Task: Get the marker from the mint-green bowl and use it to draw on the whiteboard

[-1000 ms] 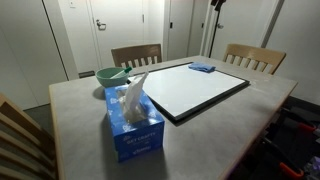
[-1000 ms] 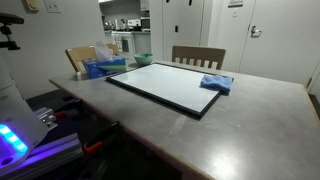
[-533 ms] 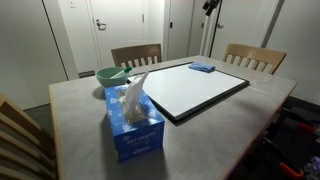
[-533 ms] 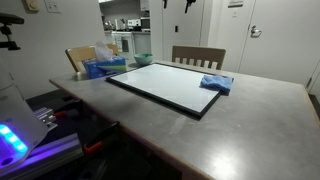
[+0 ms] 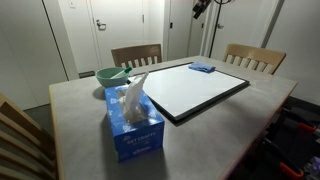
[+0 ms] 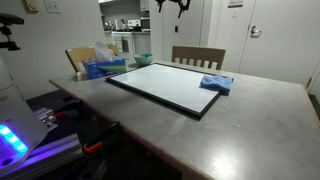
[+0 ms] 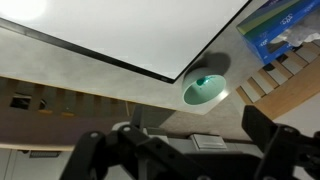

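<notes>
The mint-green bowl [image 5: 110, 75] stands near the table's far left corner, beside the whiteboard [image 5: 196, 90]; both also show in an exterior view [image 6: 143, 58] [image 6: 168, 86]. In the wrist view the bowl [image 7: 203, 91] lies far below, with a small green shape inside it, the marker [image 7: 203, 81]. The whiteboard [image 7: 130, 30] fills that view's top. My gripper [image 5: 200, 8] hangs high above the board's far end, also at the top of an exterior view [image 6: 178, 6]. It is open [image 7: 172, 132] and holds nothing.
A blue tissue box [image 5: 135, 125] stands in front of the bowl. A blue cloth [image 5: 202, 68] lies on the whiteboard's far corner. Wooden chairs [image 5: 135, 54] [image 5: 253, 57] line the table's far side. Doors and a wall are behind.
The gripper has come down a little into view at the top of both exterior views and drifted sideways toward the bowl's side. Nothing on the table has moved.
</notes>
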